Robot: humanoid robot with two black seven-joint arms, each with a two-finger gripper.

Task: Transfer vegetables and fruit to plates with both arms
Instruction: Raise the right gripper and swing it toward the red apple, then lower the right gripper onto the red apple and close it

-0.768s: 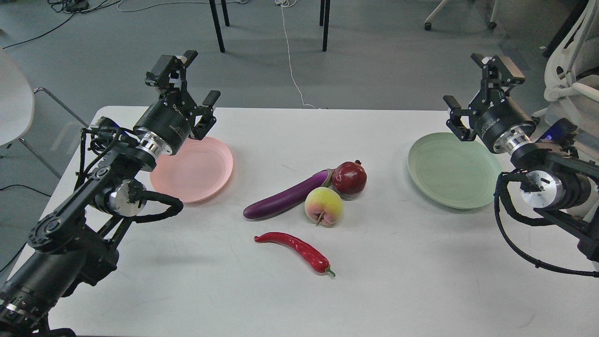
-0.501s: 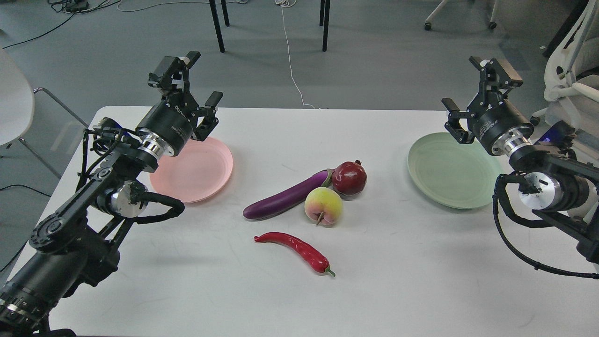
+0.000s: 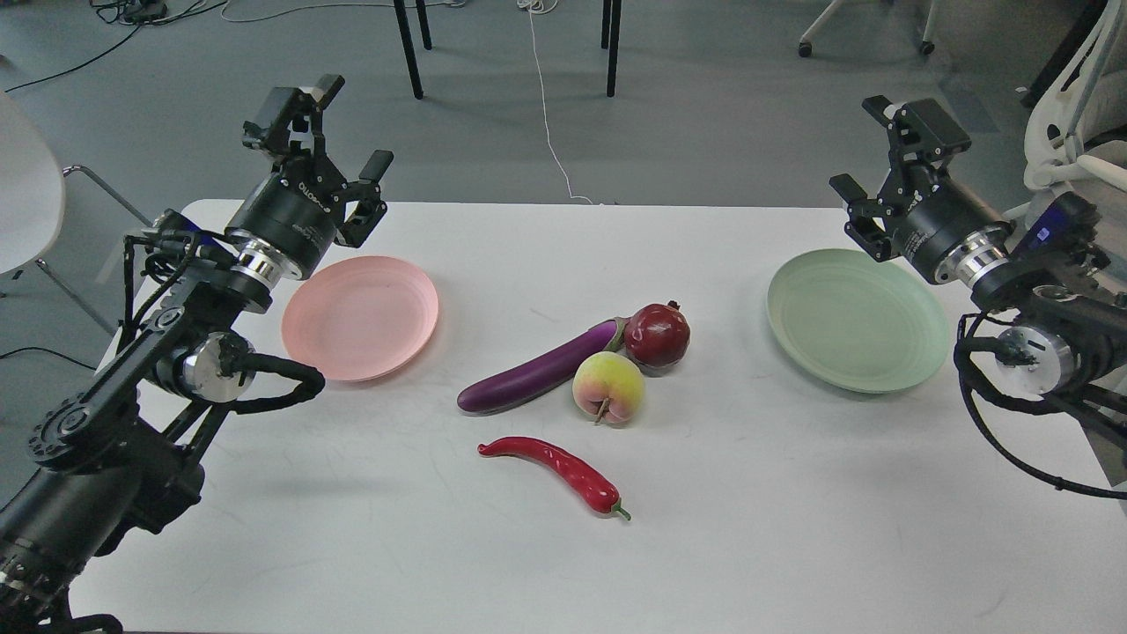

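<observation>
A purple eggplant (image 3: pixel 539 368) lies at the table's middle, its cap touching a dark red pomegranate (image 3: pixel 657 335). A yellow-pink peach (image 3: pixel 607 387) sits against both. A red chili pepper (image 3: pixel 555 465) lies alone nearer me. The pink plate (image 3: pixel 361 318) is at the left and the green plate (image 3: pixel 856 319) at the right, both empty. My left gripper (image 3: pixel 339 141) is open and empty, above the table's far left edge behind the pink plate. My right gripper (image 3: pixel 867 150) is open and empty, above the far edge of the green plate.
The white table (image 3: pixel 757 528) holds everything. Beyond it is grey floor with chair legs (image 3: pixel 407 48), a white cable (image 3: pixel 546 114) and office chairs at the right. A white chair (image 3: pixel 26 194) stands at the left.
</observation>
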